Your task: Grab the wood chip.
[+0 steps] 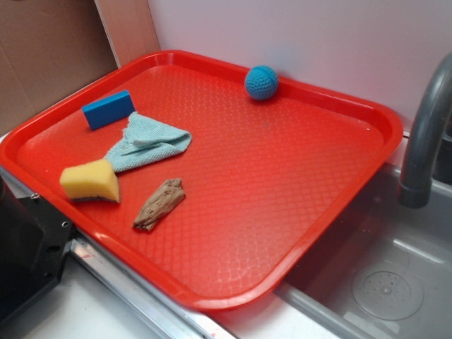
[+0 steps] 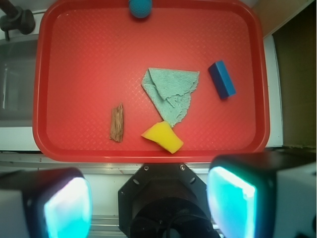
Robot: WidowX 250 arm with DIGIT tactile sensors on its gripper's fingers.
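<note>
The wood chip (image 2: 117,123) lies lower left of centre on the red tray (image 2: 89,59), just beside the yellow sponge (image 2: 163,137); the gripper (image 2: 148,203) stands wide open, empty

We find no readable text, label, brand or number anywhere in these views.

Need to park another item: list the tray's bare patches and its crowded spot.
Biggest bare stretch on the red tray: between the blue ball, the rim by the faucet, and the wood chip. Crowded: the opposite side, where blue block, teal cloth and yellow sponge cluster.
</note>
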